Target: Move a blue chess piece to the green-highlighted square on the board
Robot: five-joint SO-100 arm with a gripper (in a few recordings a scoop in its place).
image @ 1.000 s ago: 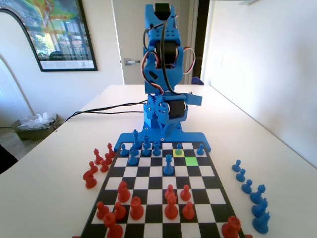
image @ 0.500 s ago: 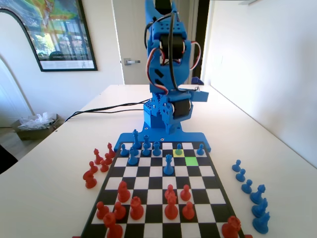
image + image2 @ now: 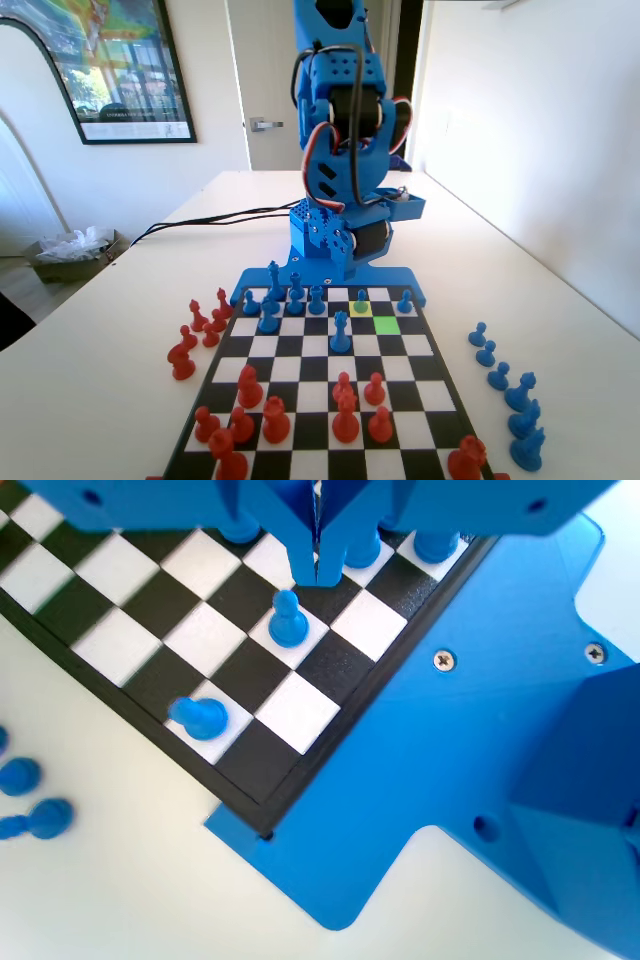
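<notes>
In the fixed view the board [image 3: 300, 395] lies in front of the blue arm [image 3: 340, 130], which stands folded high at the far end. The blue chess piece [image 3: 361, 300], a small pawn, stands on the yellow square in the back rows. The green-highlighted square [image 3: 386, 325] lies one square nearer and to the right of it, and is bare. In the wrist view my gripper [image 3: 318, 575] hangs shut with nothing in it, its tips just above and behind the same pawn [image 3: 288, 620].
A second blue pawn [image 3: 405, 300] [image 3: 200, 717] stands near the board's far right corner. Taller blue pieces [image 3: 285, 295] fill the back rows, with one [image 3: 341, 332] further forward. Red pieces [image 3: 345, 415] stand at the near end. Captured red pieces [image 3: 195, 335] and blue pieces [image 3: 505, 385] flank the board.
The arm has swung toward the picture's right and tipped forward over the board's far end. No piece has moved.
</notes>
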